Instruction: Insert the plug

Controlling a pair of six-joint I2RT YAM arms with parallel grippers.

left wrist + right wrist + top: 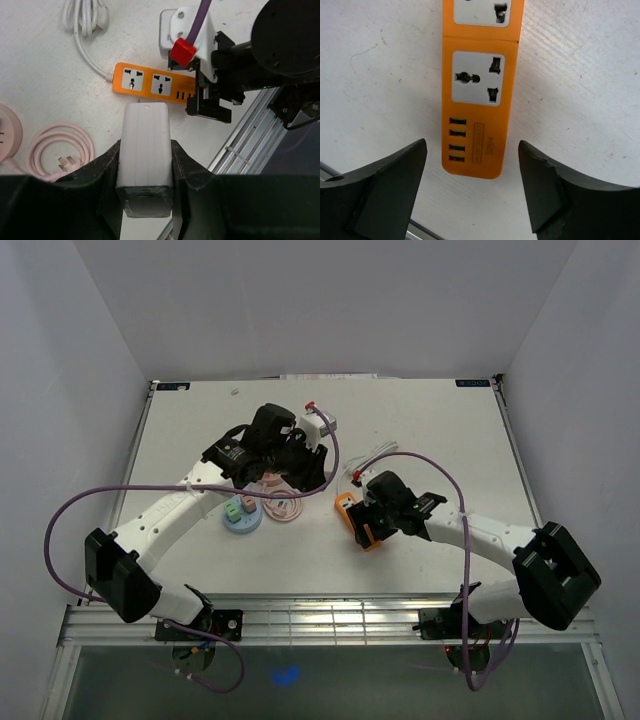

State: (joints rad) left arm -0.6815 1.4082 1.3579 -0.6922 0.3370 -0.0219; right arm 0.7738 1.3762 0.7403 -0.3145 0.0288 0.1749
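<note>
White plug (pixel 145 140), clamped in the left gripper (pixel 145 165) at lower centre, seems mid-approach; the right gripper (pixel 472 150) straddles the orange power strip (pixel 480 85), jaws apart, and should brace it next.

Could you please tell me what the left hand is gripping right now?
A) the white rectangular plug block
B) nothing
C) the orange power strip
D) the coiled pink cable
A: the left wrist view shows the left hand clamped on the white rectangular plug block, with the orange plastic power strip lying apart beyond it.
</note>
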